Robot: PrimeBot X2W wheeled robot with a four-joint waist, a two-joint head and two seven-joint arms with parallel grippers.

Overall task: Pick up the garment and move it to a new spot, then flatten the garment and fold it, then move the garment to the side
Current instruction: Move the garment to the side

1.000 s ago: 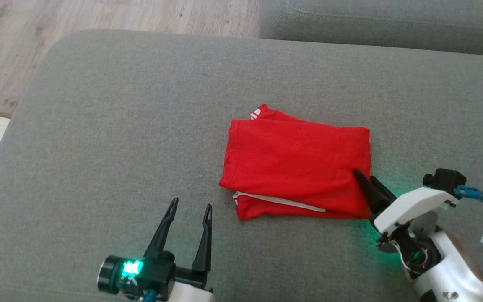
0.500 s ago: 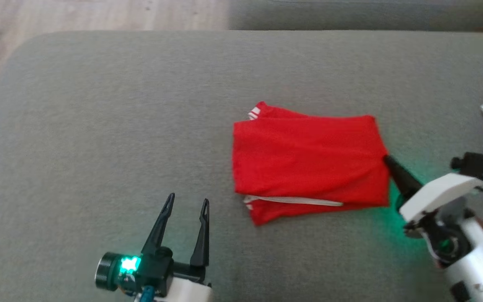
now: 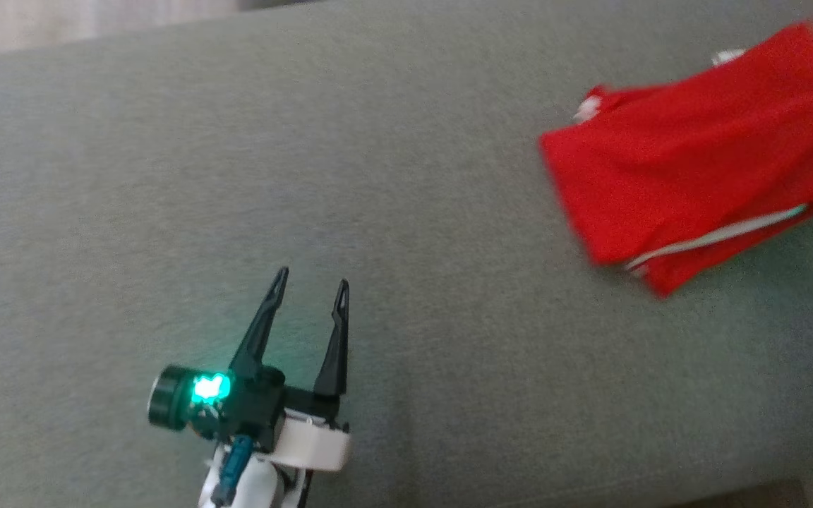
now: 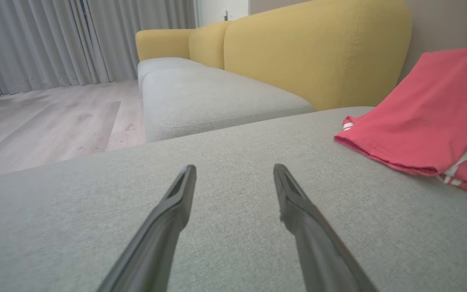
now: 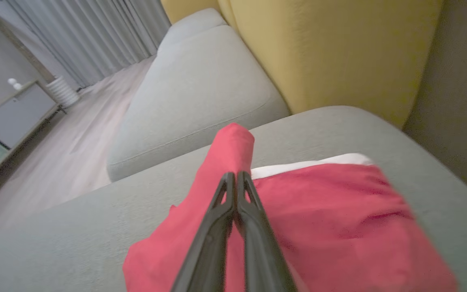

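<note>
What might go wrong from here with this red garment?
The right gripper pinches the folded red garment with white trim at one edge only, so it may slip out.
One side is raised while the rest lies on the grey fabric cushion; dragging may undo the fold.

The garment lies on the cushion, well to the right of the left tool and a little ahead of it. The left tool is over the cushion. The right tool has a fold of the garment between its tips, the rest spreading under it and to its left. Ahead of both tools stands a sofa, with floor to its left.
</note>
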